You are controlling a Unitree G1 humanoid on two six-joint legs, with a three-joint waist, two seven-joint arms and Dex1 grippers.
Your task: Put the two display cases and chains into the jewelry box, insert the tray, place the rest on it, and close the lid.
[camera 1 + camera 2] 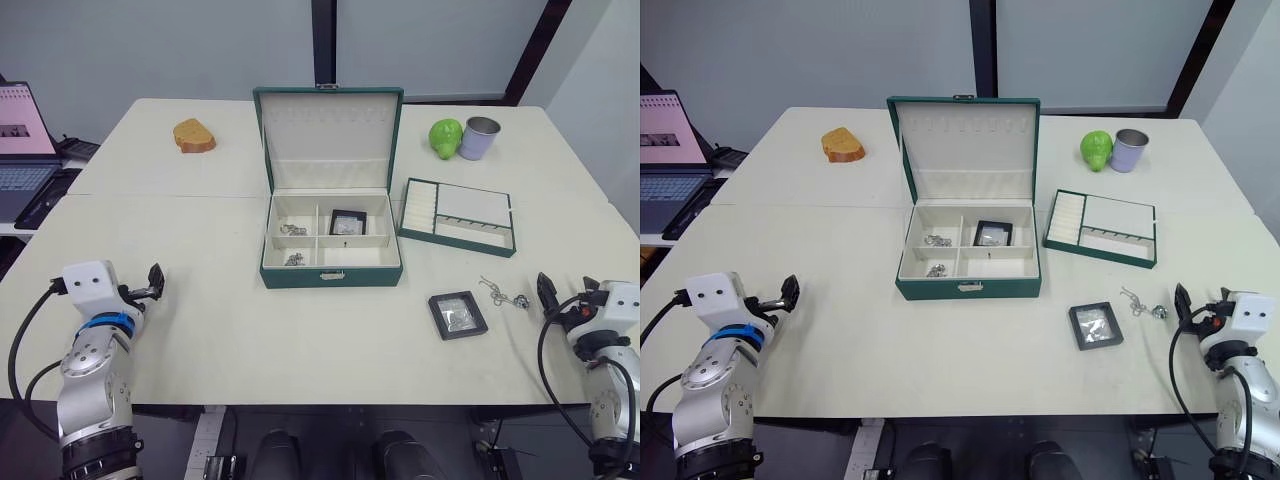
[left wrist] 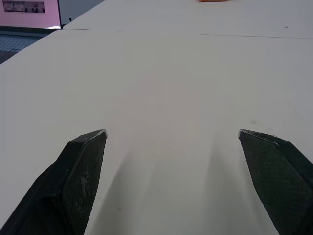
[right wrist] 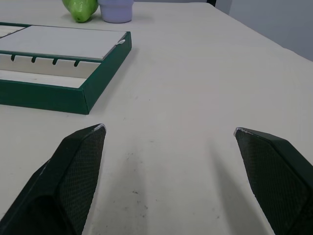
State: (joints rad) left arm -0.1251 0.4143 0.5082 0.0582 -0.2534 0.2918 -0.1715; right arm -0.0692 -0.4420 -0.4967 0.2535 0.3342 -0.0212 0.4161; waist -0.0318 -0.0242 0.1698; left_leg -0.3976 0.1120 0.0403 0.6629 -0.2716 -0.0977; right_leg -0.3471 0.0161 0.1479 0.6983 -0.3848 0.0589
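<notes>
The dark green jewelry box (image 1: 330, 276) stands at the table's middle with its lid (image 1: 330, 125) raised upright. One display case (image 1: 347, 222) lies in its back right compartment. Chains (image 1: 293, 230) sit in the left compartments. A second display case (image 1: 458, 314) lies on the table, right of the box and nearer the front, with a loose chain (image 1: 503, 295) just beyond it. The tray (image 1: 457, 232) rests to the right of the box. My left gripper (image 1: 155, 280) hovers open at the front left with nothing between its fingers. Near the front right edge, beside the loose chain, my right gripper (image 1: 567, 290) is open too.
A piece of bread (image 1: 194, 135) lies at the back left. A green fruit (image 1: 445, 138) and a grey cup (image 1: 480, 138) stand at the back right. A laptop (image 1: 22, 140) sits on a separate surface beyond the table's left edge.
</notes>
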